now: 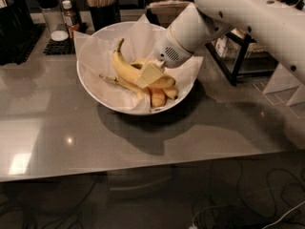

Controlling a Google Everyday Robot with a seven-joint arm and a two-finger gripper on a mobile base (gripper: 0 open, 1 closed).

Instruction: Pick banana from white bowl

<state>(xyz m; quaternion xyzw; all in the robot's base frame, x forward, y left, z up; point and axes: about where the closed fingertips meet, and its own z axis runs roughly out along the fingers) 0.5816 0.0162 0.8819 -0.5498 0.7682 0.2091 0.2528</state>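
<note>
The white bowl (90, 87) stands on the grey table, lined with crinkled white paper. The banana (123, 66), long, yellow and strongly curved, lies in it with its dark-tipped stem pointing up and back. A thinner pale banana (116, 82) lies in front of it, and a shorter orange-tinted banana (157, 98) lies at the front right. My gripper (148, 75) reaches down from the upper right into the bowl and grips the banana right of its middle, leaving its right end in view.
The grey table (71, 142) has its front edge near the bottom. Behind the bowl stand a shaker (50, 18), a small bottle (69, 13) and a cup of wooden sticks (100, 1). A dark rack (243, 56) stands at the right.
</note>
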